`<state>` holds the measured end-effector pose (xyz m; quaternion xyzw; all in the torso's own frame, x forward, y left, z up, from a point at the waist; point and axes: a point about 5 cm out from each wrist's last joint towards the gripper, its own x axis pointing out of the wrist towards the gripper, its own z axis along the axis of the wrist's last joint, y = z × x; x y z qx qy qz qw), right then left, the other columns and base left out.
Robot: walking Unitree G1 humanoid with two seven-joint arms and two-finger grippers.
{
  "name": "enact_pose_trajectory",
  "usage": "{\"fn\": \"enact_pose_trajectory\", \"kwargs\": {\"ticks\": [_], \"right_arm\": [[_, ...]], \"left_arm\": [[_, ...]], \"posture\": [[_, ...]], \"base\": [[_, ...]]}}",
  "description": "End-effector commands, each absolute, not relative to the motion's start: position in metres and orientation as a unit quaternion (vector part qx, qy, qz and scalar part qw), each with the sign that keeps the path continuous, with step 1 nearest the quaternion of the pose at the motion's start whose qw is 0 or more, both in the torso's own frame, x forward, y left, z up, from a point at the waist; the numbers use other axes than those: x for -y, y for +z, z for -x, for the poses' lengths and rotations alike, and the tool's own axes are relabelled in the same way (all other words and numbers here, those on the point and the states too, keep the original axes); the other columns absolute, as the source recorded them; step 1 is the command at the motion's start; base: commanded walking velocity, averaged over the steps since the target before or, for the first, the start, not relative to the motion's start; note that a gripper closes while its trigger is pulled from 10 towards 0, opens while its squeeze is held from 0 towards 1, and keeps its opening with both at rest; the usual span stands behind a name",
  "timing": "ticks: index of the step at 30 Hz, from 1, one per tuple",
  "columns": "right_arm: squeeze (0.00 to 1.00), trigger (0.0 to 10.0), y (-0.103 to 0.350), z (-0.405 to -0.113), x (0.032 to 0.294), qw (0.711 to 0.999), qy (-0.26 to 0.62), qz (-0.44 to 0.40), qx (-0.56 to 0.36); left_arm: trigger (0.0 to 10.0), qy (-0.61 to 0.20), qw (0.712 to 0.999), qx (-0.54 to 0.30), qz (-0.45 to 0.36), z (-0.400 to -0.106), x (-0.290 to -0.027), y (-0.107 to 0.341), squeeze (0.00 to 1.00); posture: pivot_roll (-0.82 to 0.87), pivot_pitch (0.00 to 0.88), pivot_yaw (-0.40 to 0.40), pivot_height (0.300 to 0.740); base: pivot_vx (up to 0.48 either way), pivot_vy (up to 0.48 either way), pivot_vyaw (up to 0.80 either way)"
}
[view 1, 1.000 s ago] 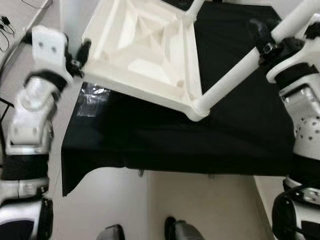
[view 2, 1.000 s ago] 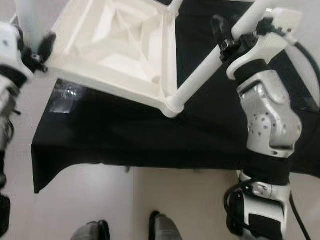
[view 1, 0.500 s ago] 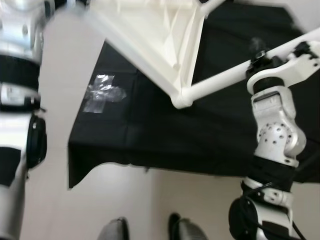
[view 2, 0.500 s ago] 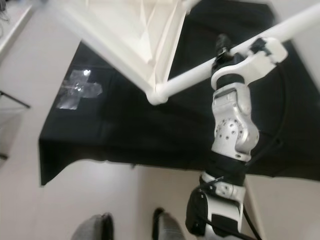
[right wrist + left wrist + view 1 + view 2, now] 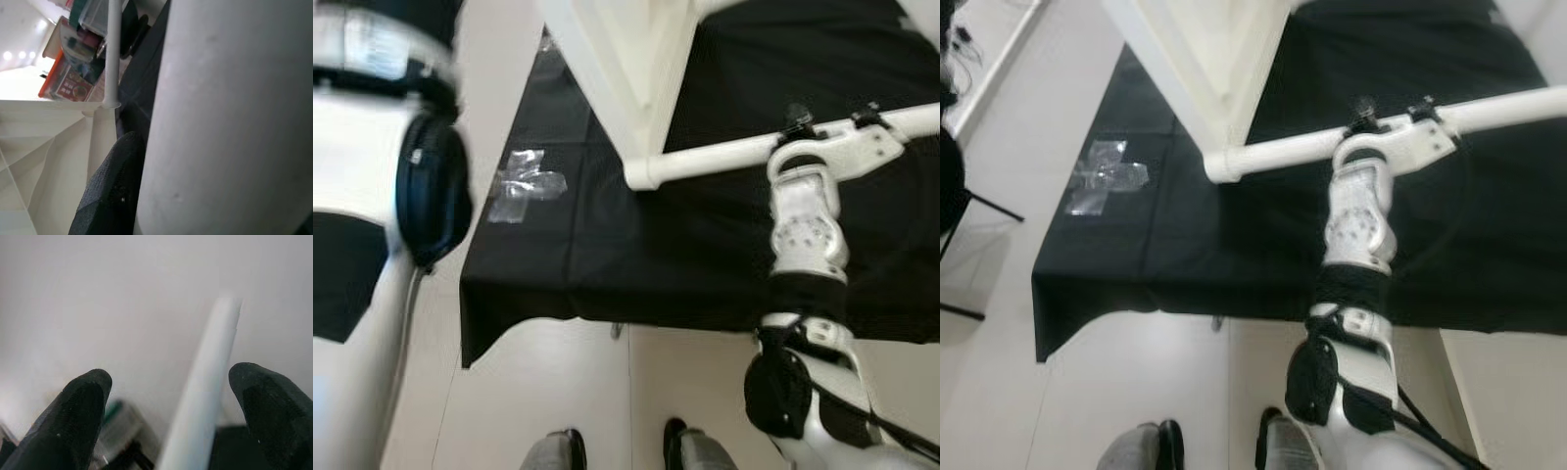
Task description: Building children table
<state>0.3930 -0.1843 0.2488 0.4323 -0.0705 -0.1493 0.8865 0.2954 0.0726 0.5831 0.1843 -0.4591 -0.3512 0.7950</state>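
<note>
Table top: the white table top is hanging tilted above the black-draped counter, at the far middle of the scene, its ribbed underside showing in the right wrist view.
Leg: a white leg is running from the table top's near corner out to the right, lying almost level over the counter.
Second leg: another white leg is standing off a far corner of the table top.
Right claw: the right claw is grasping the leg partway along it, one black finger pressing against the tube.
Right arm: the silver arm is rising from the near right up to the leg.
Left claw: the left claw is sitting released, its two black fingers spread wide with a white tube between them, touching neither as far as can be seen.
Left arm: the left arm is looming large and blurred at the near left.
Counter: a cross of clear tape strips is lying on the cloth near its left edge.
Floor: the pale floor is showing nearest, with the robot's feet at the bottom.
</note>
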Motion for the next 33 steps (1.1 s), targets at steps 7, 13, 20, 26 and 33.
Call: {"fn": "enact_pose_trajectory", "kwargs": {"ticks": [7,13,20,26,33], "right_arm": [[0.16,10.0,0.131,-0.377,0.204,0.885,-0.317,-0.316,-0.133],[1.0,10.0,0.124,-0.371,0.222,0.879,-0.369,-0.273,-0.129],[1.0,10.0,0.123,-0.366,0.234,0.885,-0.398,-0.213,-0.114],[1.0,10.0,0.146,-0.371,0.241,0.907,-0.399,-0.126,-0.048],[1.0,10.0,0.16,-0.373,0.245,0.909,-0.406,-0.092,-0.017]], "left_arm": [[10.0,-0.382,0.793,0.443,-0.171,-0.303,-0.08,0.576,0.0],[10.0,-0.424,0.778,0.435,-0.16,-0.303,-0.087,0.571,0.0],[10.0,-0.514,0.741,0.405,-0.15,-0.303,-0.1,0.54,0.0],[10.0,-0.507,0.758,0.386,-0.139,-0.308,-0.117,0.518,0.0],[10.0,-0.495,0.776,0.371,-0.123,-0.31,-0.134,0.495,0.0]], "posture": [[0.15,0.273,0.079,0.74],[0.15,0.269,0.062,0.74],[0.14,0.269,0.033,0.74],[0.13,0.272,0.027,0.74],[0.13,0.277,0.012,0.74]], "base": [[0.0,0.0,0.0],[0.0,0.0,0.0],[0.0,0.0,0.0],[0.0,0.0,0.0],[0.0,0.0,0.0]]}}
